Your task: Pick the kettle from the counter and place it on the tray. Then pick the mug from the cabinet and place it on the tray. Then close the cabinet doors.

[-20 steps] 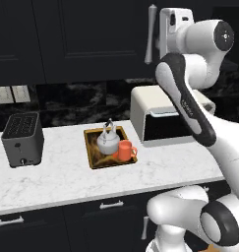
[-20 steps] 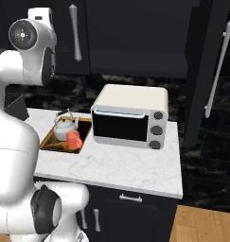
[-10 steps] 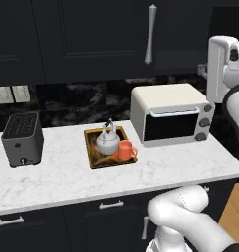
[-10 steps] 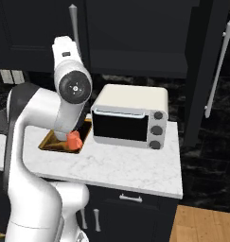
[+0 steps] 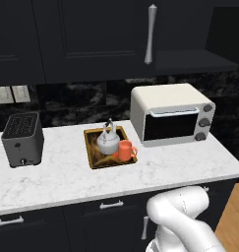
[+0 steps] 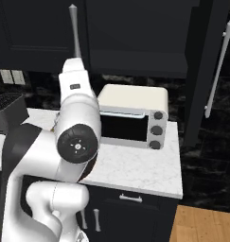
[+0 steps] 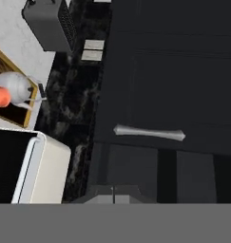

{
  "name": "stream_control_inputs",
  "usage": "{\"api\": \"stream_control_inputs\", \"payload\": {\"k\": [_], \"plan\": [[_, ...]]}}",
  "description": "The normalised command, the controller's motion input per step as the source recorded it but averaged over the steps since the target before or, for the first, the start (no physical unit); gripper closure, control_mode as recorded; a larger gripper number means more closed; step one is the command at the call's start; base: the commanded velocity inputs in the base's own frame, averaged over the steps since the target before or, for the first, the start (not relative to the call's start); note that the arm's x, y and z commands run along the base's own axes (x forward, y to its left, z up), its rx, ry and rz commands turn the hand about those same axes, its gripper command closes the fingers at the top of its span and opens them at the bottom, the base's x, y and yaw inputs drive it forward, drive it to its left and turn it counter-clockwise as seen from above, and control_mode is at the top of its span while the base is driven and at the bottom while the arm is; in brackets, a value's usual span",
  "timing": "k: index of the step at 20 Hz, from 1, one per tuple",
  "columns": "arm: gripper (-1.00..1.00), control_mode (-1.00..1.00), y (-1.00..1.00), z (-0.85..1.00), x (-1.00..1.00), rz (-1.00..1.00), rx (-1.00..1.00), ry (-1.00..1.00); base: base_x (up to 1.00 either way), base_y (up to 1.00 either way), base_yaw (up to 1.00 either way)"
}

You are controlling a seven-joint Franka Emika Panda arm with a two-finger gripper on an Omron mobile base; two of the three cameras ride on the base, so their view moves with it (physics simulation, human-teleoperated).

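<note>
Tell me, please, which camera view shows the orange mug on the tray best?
The left base view: the mug stands in full sight on the tray, beside the kettle. The hand view catches just an orange sliver at its left edge. In the right base view the arm covers that spot.

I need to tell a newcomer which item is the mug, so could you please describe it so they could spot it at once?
On the white marble counter, between the dark toaster and the cream toaster oven, lies a gold-rimmed tray. The mug stands in its front right corner, beside the silver kettle. It is the sole bright orange thing there, shorter than the kettle.
</note>
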Motion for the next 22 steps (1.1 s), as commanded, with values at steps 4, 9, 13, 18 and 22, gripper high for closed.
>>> {"api": "stream_control_inputs", "payload": {"k": [4,9,13,18,22], "plan": [[1.0,-1.0,-0.73,-0.21,-0.54,-0.21,0.07,-0.02,0.0,0.0,0.0],[1.0,-1.0,-0.79,-0.04,-0.44,-0.08,0.09,-0.03,0.0,0.0,0.0],[1.0,-1.0,-0.55,-0.17,-0.72,0.0,0.05,-0.09,0.0,0.0,0.0],[1.0,-1.0,-0.85,-0.19,-0.83,0.0,0.05,-0.05,0.0,0.0,0.0],[1.0,-1.0,-0.98,-0.14,-0.14,0.0,0.07,-0.06,0.0,0.0,0.0]]}}
